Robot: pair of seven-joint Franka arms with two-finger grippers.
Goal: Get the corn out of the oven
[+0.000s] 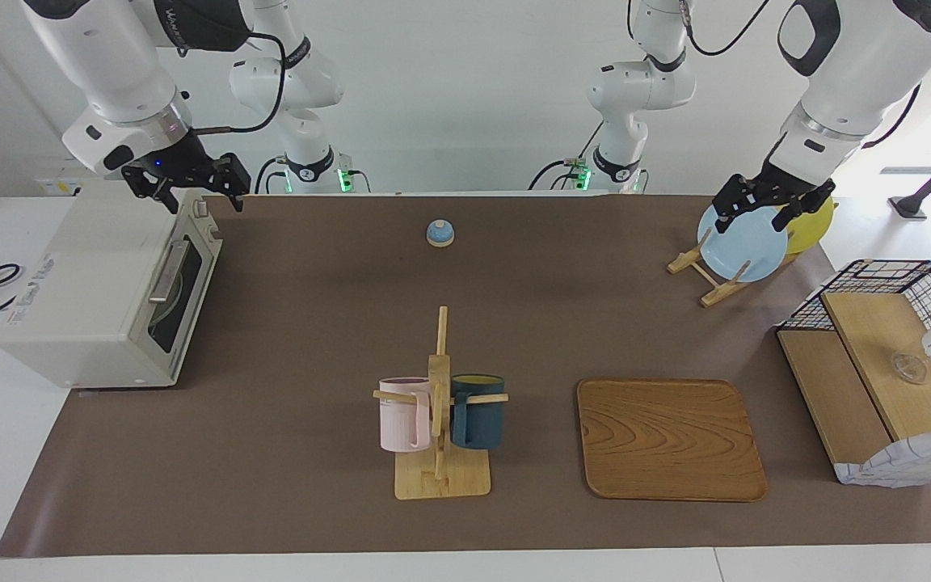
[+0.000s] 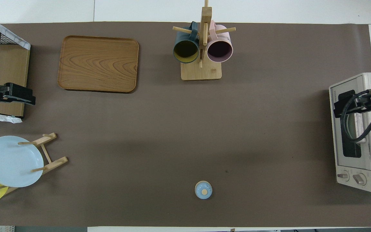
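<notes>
The cream-white oven [image 1: 86,299] [image 2: 362,135] stands at the right arm's end of the table. Its dark glass door is closed, with the metal bar handle [image 1: 168,271] across it. The corn is hidden; only a dim pale shape shows through the glass. My right gripper [image 1: 200,198] [image 2: 346,103] hangs open and empty over the oven's top, by the door side. My left gripper [image 1: 752,218] [image 2: 14,96] is also open and empty, up in the air at the left arm's end, near the wire-and-wood shelf.
A small blue bell [image 1: 440,233] sits mid-table near the robots. A wooden mug tree [image 1: 440,404] carries a pink and a dark blue mug. Beside it lies a wooden tray [image 1: 670,440]. A plate rack [image 1: 704,279] and a wire-and-wood shelf [image 1: 886,364] fill the left arm's end.
</notes>
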